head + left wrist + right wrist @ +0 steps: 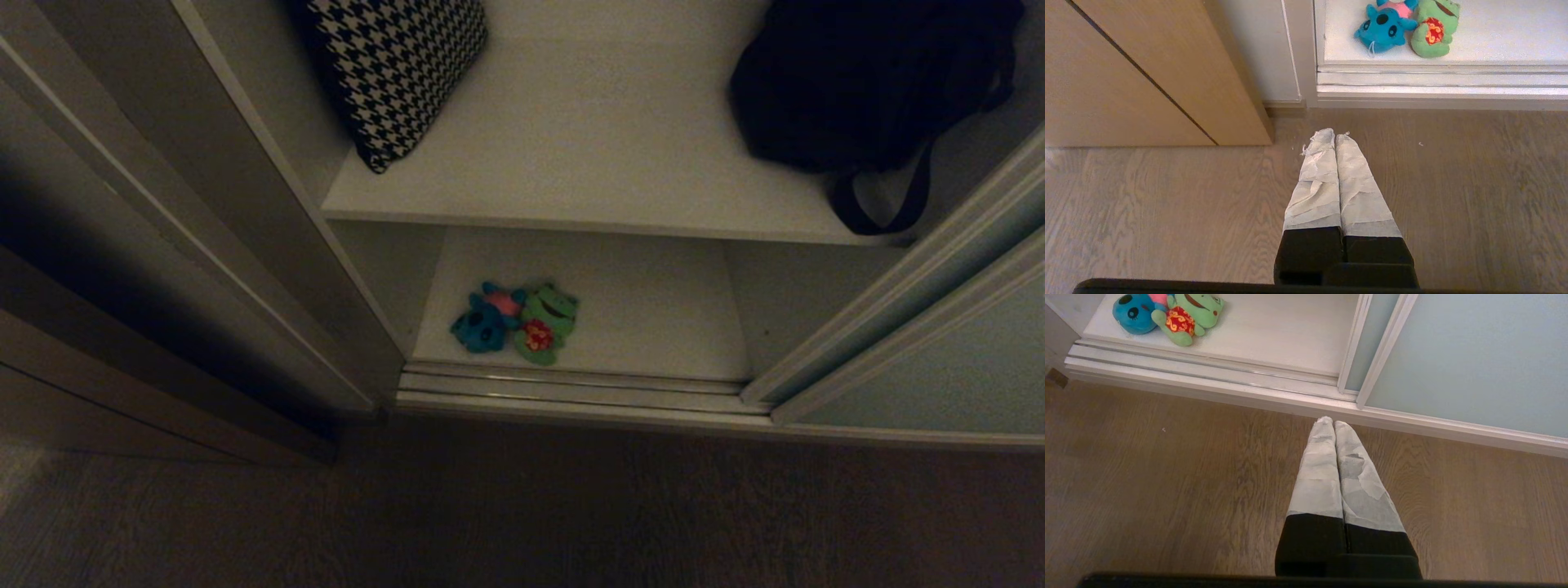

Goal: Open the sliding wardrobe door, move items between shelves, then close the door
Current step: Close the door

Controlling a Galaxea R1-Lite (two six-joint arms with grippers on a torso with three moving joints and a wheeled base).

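Over wood floor point(1167, 228), short of track point(571, 392): left gripper point(1334, 136) and right gripper point(1333, 424) both pressed together, holding nothing. Door point(939, 359) slid aside to right, wardrobe open. Green toy point(547, 320) touching teal toy point(483, 322) on lower shelf point(653, 318). Upper shelf point(588, 163) holds houndstooth cushion point(400, 65), black bag point(865, 73). Toy move and closing seemingly left.

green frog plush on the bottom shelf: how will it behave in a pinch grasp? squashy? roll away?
The green frog plush looks soft and stuffed, so it will probably squash under the fingers and feel light. It lies flat with limbs spread, so rolling seems unlikely. It touches the teal plush, so pulling it may drag that one along.
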